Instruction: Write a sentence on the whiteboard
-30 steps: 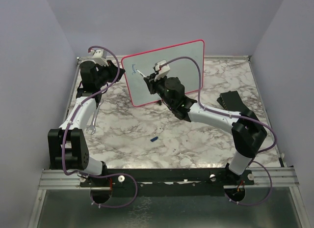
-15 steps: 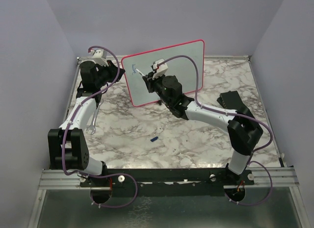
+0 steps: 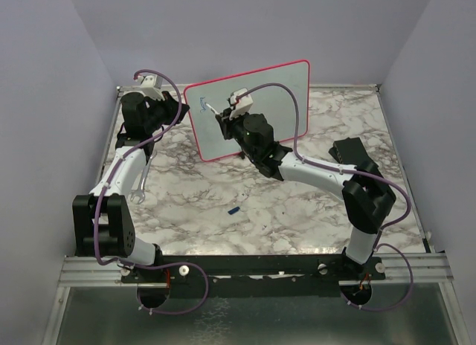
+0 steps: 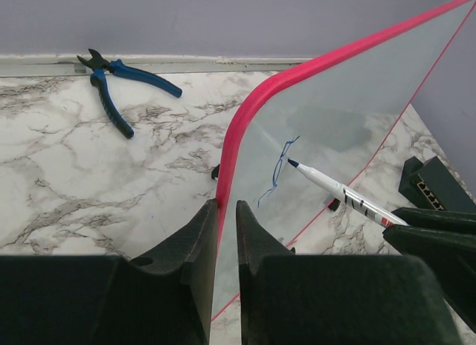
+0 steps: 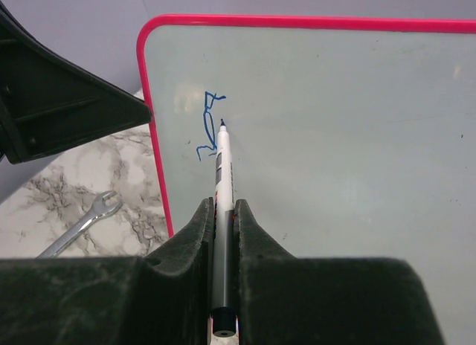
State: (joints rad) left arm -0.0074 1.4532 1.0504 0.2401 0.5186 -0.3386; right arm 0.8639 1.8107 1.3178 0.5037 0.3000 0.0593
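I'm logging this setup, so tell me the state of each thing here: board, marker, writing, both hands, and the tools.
whiteboard: standing upright
writing: one blue scribble, barely begun
marker: uncapped, tip at the writing
left hand: shut on the whiteboard's edge
right hand: shut on the marker
pliers: lying flat, handles apart
wrench: lying flat

Whiteboard (image 3: 279, 113): white face, pink-red frame. Marker strokes (image 5: 207, 126), upper left of right wrist view: blue. Marker (image 5: 224, 163): white barrel, black print, dark tip. Counter (image 3: 297, 211): white-grey marble veining. Pliers (image 4: 111, 77), upper left: blue handles, black jaws. Wrench (image 5: 83, 224), lower left: silver. Left gripper (image 4: 227, 210), right gripper (image 5: 223, 205): black. Cables (image 3: 175, 96): purple.
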